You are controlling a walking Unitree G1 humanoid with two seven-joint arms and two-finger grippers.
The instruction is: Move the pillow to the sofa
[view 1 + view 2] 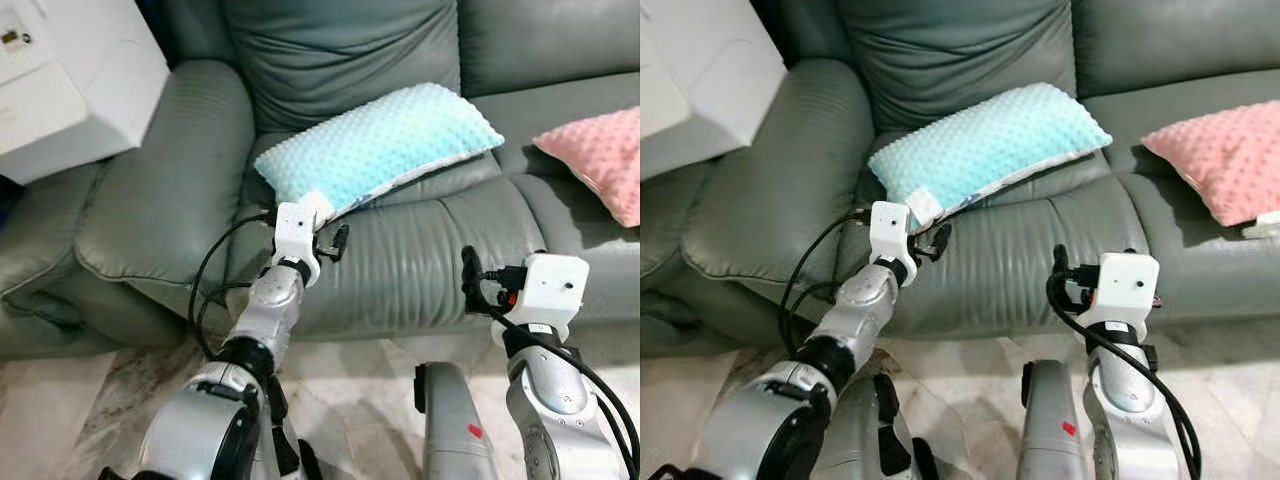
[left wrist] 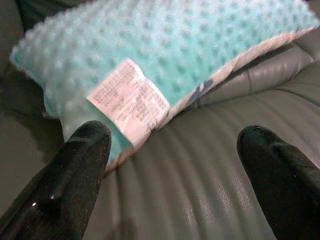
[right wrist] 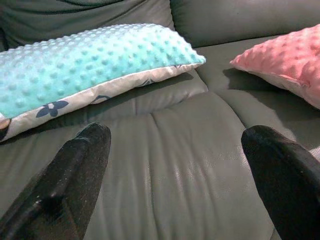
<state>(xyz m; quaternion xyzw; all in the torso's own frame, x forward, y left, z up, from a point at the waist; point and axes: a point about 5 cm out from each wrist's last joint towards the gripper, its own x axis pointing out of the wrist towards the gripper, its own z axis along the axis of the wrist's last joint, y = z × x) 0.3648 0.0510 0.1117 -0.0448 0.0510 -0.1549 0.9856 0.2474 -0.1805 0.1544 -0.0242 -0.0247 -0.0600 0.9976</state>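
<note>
Left eye view first: the turquoise pillow [image 1: 385, 142] is lying flat on the seat cushion of the grey-green sofa [image 1: 400, 260], tilted so one end sits toward the backrest and the other toward the front edge. And there's the left gripper [image 2: 172, 150], right at that front corner of the pillow, fingers spread wide apart with nothing between them. From the left wrist view you can see the white care label [image 2: 129, 100] on the pillow's corner just beyond one black finger [image 2: 75, 175], the sofa's ribbed leather showing in the gap. Whether that finger touches the fabric, I can't tell.

Over on the other side, the right gripper [image 3: 175, 165] hangs in front of the sofa's front edge, also spread open and empty, looking across bare seat leather. A pink pillow [image 1: 1225, 155] lies on the next seat along, well apart from the turquoise one. A white box-like unit [image 1: 70, 80] stands beside the sofa's armrest.
</note>
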